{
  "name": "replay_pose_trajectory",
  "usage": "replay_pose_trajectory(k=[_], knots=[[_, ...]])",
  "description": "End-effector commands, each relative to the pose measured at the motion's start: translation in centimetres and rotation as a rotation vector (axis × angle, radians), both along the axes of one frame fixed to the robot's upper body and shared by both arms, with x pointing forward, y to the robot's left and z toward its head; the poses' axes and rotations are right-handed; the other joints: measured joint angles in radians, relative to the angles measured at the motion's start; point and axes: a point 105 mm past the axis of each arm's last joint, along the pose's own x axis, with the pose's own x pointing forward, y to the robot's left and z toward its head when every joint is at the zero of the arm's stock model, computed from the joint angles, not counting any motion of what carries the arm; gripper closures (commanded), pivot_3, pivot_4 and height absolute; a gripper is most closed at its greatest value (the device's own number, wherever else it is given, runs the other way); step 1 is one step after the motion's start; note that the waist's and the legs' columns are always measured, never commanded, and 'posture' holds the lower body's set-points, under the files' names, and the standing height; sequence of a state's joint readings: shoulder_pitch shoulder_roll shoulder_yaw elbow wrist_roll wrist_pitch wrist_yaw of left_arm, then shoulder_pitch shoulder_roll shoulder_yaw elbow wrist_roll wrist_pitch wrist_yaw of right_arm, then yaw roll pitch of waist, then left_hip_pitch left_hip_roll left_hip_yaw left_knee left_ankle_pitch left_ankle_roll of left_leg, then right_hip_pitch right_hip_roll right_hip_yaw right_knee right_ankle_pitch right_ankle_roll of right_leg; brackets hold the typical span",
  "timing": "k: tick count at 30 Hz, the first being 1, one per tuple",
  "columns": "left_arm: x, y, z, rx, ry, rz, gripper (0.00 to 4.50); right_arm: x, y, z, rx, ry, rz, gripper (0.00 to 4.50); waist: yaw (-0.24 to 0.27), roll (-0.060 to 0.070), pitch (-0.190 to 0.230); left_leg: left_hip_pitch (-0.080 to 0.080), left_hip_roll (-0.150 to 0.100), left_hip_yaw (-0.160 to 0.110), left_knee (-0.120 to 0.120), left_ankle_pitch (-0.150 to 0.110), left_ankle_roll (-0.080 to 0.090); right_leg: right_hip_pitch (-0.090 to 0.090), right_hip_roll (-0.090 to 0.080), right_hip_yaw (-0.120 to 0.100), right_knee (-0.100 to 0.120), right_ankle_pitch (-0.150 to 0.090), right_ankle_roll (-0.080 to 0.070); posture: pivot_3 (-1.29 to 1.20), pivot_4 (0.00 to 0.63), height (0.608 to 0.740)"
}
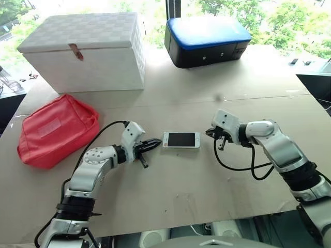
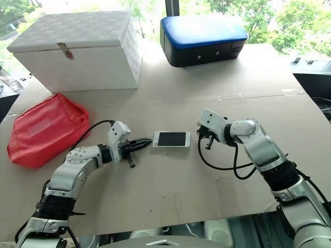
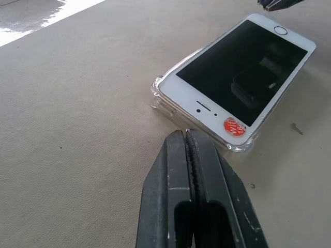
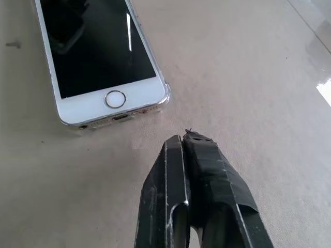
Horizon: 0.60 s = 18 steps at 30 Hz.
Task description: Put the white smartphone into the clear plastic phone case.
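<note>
Between 2 pressed-together pincers, left and right: white smartphone seated in clear plastic phone case

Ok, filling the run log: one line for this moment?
white smartphone sits in clear plastic phone case | left end effector shut, beside it | right end effector shut, apart

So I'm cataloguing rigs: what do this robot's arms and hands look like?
Both arms are silver-grey rounded segments with black joints and looping black cables. Each white wrist block carries two black fingers: the left hand is plain, and the right hand has one finger wrapped in black tape.
</note>
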<state>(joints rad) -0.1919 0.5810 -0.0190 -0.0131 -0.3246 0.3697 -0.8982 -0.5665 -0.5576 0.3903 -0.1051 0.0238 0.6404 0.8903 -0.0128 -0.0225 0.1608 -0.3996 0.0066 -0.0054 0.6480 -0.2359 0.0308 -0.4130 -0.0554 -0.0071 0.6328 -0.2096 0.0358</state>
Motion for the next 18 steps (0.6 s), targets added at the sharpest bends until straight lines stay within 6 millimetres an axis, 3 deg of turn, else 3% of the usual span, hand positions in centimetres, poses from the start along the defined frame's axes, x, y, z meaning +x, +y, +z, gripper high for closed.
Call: replay_pose_trajectory(k=[1, 18], knots=[[0.19, -0.01, -0.08, 0.015, -0.009, 0.002, 4.47, 0.19, 0.84, 0.78, 0.0, -0.046, 0.044, 4.5, 0.0, 0.0, 0.0, 0.0, 0.0, 0.0, 0.0, 0.0, 0.0, 0.0, 0.0, 0.0, 0.0, 0.0, 0.0, 0.0, 0.15, 0.74], [0.0, -0.23, 0.19, 0.027, -0.019, 0.0, 4.47, -0.01, 0.65, 1.51, -0.015, -0.057, 0.071, 4.5, 0.001, 0.0, 0.0, 0.0, 0.0, 0.0, 0.0, 0.0, 0.0, 0.0, 0.0, 0.0, 0.0, 0.002, 0.003, 0.0, 0.15, 0.74]])
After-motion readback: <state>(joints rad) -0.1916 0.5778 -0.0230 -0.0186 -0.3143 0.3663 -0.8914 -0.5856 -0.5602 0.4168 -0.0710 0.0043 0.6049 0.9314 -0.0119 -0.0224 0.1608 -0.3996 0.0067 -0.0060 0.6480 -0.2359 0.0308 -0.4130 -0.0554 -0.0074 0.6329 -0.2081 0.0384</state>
